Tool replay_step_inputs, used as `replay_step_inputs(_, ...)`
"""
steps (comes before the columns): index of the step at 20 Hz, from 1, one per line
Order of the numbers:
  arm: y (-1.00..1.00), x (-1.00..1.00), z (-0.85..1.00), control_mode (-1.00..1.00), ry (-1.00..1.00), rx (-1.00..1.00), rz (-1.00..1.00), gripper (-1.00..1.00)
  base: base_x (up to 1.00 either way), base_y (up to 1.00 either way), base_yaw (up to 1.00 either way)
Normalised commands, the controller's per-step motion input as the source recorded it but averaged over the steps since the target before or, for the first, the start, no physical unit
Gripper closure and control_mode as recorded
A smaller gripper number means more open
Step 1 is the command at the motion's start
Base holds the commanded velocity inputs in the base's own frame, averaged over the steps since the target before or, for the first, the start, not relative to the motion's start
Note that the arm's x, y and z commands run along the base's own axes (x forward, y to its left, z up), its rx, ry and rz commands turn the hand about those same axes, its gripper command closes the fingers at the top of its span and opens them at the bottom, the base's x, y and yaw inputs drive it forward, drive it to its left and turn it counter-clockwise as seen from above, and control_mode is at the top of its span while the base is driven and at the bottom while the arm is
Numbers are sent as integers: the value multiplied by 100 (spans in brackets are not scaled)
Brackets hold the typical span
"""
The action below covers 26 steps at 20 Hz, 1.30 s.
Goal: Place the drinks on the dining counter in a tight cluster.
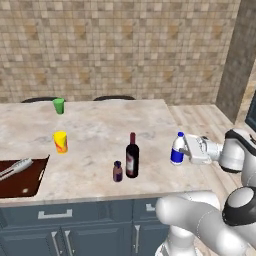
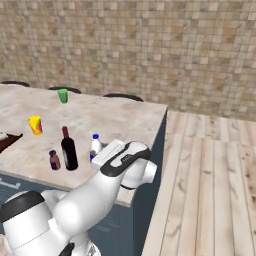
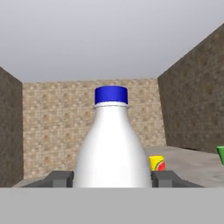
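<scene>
The end effector (image 1: 184, 150) reaches in level from the right side of the surface (image 1: 100, 125), its fingers (image 3: 60, 178) pinching the water bottle (image 1: 177, 148) on both flanks; in the hand view the white body stands upright right between the two tips, blue cap on top. That bottle sits near the surface's right front corner, whether resting or just lifted I cannot tell. To its left, well apart, the wine bottle (image 1: 132, 156) stands upright with the tiny maroon bottle (image 1: 117, 171) just beside it on its left. Farther left stand the yellow cup (image 1: 60, 142) and, toward the back, the green cup (image 1: 58, 105).
</scene>
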Motion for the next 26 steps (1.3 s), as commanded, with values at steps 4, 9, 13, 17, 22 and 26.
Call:
replay_step_inputs(4,0,0,0,100,0,0,0,100,52,7,-2)
replay_step_inputs(9,0,0,0,100,0,0,0,100,5,0,-1)
replay_step_inputs(13,0,0,0,100,0,0,0,100,0,0,0)
replay_step_inputs(17,0,0,0,100,0,0,0,100,0,0,0)
replay_step_inputs(22,0,0,0,100,0,0,0,100,0,0,2)
replay_step_inputs(26,-5,10,-16,-100,-2,-4,11,100,1,-1,3)
